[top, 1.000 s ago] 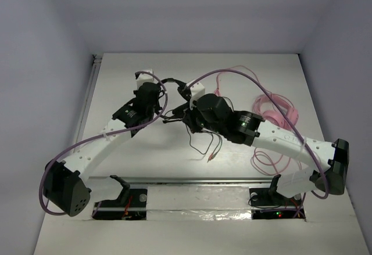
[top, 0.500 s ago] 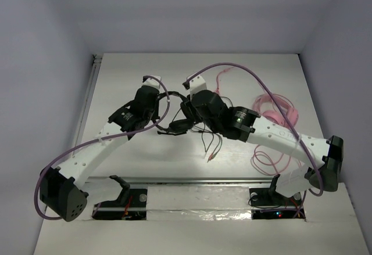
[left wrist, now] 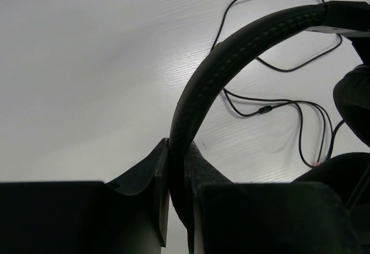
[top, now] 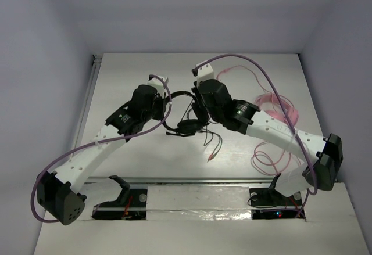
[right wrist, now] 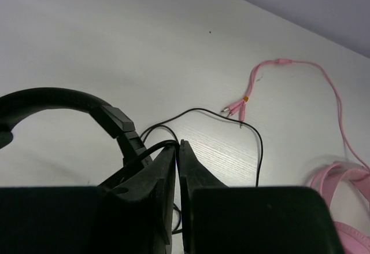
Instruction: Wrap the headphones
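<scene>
From above, the black headphones [top: 187, 127] sit at the middle of the white table [top: 116, 75], between the two arms. The thin arc of the headband [top: 177, 95] spans from the left gripper [top: 163, 103] toward the right gripper [top: 196, 108], with a dark rounded earcup [top: 187, 128] below it. The thin black cable [top: 212, 142] trails in loose curls toward the near edge. The pink headphones [top: 279, 112] lie well apart on the right, among loops of their pink cable [top: 261, 156].

In the left wrist view, the left gripper [left wrist: 176, 150] is clamped on the headband [left wrist: 231, 51], whose lower end stands squeezed between the two matte black fingers [left wrist: 157, 173]. The band rises in a smooth curve. Its padded face has a fine pebbled grain and ends in a hard, smooth plastic piece at the top right. The bulging, soft-looking earcup [left wrist: 352, 98] fills the right edge. The cable [left wrist: 289, 102] wanders over the faintly wood-grained table [left wrist: 87, 63].

In the right wrist view, the fingers of the right gripper [right wrist: 177, 147] stand nearly together, with only a slit between them. The cable [right wrist: 202, 111] loops up to their tips, but whether they pinch it cannot be told. The headband [right wrist: 52, 99] arches on the left and meets an angular black hinge. The pink cable [right wrist: 324, 80] ends in small plugs just beyond the black loop.
</scene>
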{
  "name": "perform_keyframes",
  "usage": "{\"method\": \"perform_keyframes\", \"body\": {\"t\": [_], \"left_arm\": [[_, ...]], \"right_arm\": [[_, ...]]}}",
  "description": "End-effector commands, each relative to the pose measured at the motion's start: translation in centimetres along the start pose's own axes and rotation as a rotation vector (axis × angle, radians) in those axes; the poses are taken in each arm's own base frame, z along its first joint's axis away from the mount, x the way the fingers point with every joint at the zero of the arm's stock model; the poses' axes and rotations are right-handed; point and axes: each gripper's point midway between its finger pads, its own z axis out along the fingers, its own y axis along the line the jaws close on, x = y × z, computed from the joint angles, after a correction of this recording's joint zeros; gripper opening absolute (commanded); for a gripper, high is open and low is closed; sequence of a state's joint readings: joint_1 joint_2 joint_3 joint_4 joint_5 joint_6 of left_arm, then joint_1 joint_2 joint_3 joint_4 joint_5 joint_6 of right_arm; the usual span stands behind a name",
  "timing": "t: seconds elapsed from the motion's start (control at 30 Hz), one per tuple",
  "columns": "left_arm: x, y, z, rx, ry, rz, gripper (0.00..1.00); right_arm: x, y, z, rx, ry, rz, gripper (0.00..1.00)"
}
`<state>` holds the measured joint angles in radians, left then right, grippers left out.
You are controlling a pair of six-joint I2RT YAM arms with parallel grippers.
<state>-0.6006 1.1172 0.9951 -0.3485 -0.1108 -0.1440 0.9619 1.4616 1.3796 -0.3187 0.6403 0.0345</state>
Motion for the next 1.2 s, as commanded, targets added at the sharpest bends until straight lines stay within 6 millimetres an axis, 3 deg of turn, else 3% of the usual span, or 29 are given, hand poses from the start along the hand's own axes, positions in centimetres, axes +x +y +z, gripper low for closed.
{"method": "perform_keyframes", "body": {"t": [0.0,0.03,0.07,0.13,0.17,0.27,0.3,0.37,0.4,0.53,0.73,0.9,1.1,1.17], "left_arm": [[-1.4,-1.8,-1.3,0.103,-0.038,0.019,0.0],[-2.2,-2.8,-1.7,0.155,-0.052,0.012,0.0],[-2.7,-3.1,-2.0,0.17,-0.061,0.002,0.0],[-4.0,-3.7,-2.6,0.197,-0.083,-0.006,0.0],[-4.5,-3.8,-2.7,0.199,-0.093,-0.01,0.0],[-6.0,-4.7,-3.5,0.246,-0.119,-0.017,0.0],[-6.1,-5.2,-3.6,0.268,-0.114,-0.015,0.0],[-6.7,-5.8,-4.1,0.302,-0.124,-0.014,0.0],[-6.9,-6.0,-4.2,0.313,-0.128,-0.014,0.0],[-7.8,-7.1,-4.8,0.375,-0.143,-0.011,0.0],[-9.2,-7.6,-5.4,0.402,-0.163,-0.029,0.0],[-10.7,-8.0,-6.0,0.416,-0.178,-0.048,0.0],[-12.4,-6.6,-6.4,0.322,-0.203,-0.053,0.0],[-13.2,-6.4,-6.8,0.311,-0.219,-0.05,0.0]], "right_arm": [[-2.3,-4.0,1.0,0.112,-0.095,0.122,0.12],[-3.3,-3.1,0.8,0.021,-0.128,0.162,0.13],[-2.6,-3.7,1.2,0.017,-0.122,0.177,0.14],[-3.9,-3.3,0.5,-0.075,-0.176,0.252,0.14],[-3.1,-3.5,0.7,-0.089,-0.171,0.267,0.15],[-4.2,-3.7,0.0,-0.16,-0.237,0.348,0.15],[-3.2,-4.3,0.2,-0.152,-0.227,0.372,0.15],[-4.1,-4.8,-0.7,-0.19,-0.279,0.412,0.15],[-3.1,-5.2,-0.6,-0.191,-0.272,0.434,0.15],[-3.0,-4.7,-1.6,-0.276,-0.313,0.451,0.25],[-2.2,-2.8,-2.4,-0.42,-0.335,0.464,0.32],[0.0,-2.0,-2.5,-0.458,-0.318,0.492,0.36],[0.6,-3.5,-4.3,-0.417,-0.374,0.559,0.29],[1.6,-4.1,-4.2,-0.378,-0.366,0.572,0.33]]}}
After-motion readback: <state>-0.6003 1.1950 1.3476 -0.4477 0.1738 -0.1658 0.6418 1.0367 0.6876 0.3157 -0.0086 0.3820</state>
